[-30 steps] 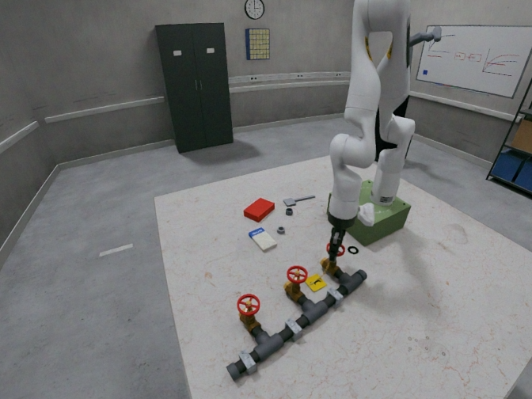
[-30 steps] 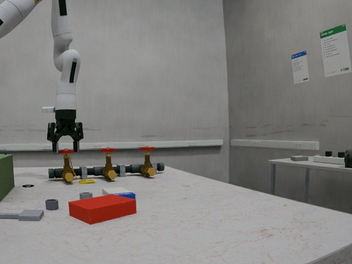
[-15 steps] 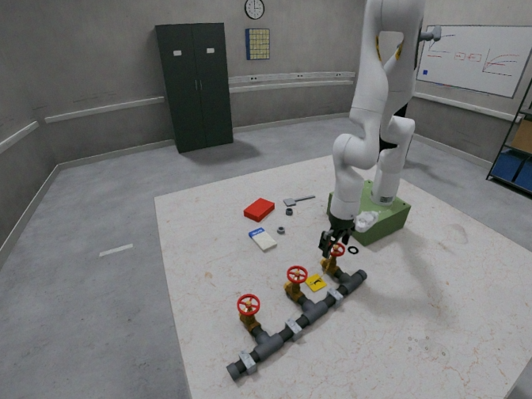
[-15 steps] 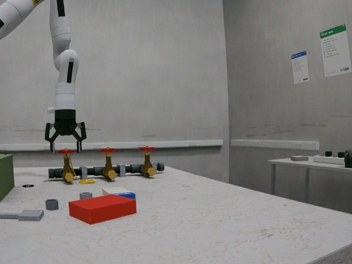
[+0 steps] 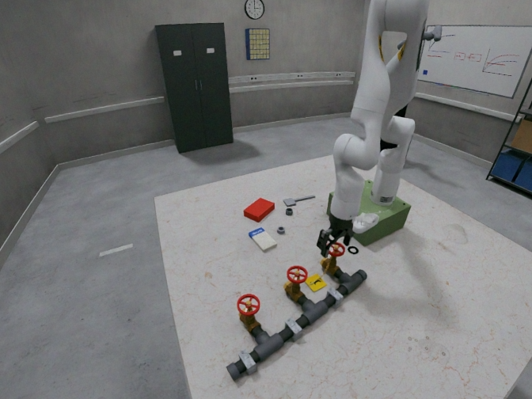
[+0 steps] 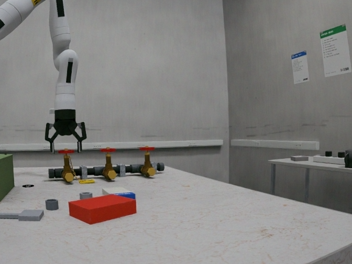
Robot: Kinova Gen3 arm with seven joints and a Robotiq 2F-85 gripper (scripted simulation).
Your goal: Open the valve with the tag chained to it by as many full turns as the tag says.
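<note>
Three brass valves with red handwheels stand on a grey pipe [image 5: 300,320] on the table. The valve nearest the robot base [image 5: 336,249] has a thin chain running down to a yellow tag [image 5: 315,282] that lies flat beside it; the tag also shows in the side view [image 6: 86,180]. The middle valve [image 5: 296,276] and the far valve [image 5: 247,307] carry no tag. My gripper [image 6: 65,149] points straight down and is open, with a fingertip on each side of the tagged valve's handwheel [image 6: 65,151], at the wheel's height. Nothing else is between the fingers.
A red block [image 5: 259,209], a white and blue box [image 5: 262,238], two small grey rings [image 5: 289,210] [image 5: 280,229], a grey tool [image 5: 298,199] and a black ring [image 5: 351,247] lie on the table. The green robot base [image 5: 374,214] stands behind the valves.
</note>
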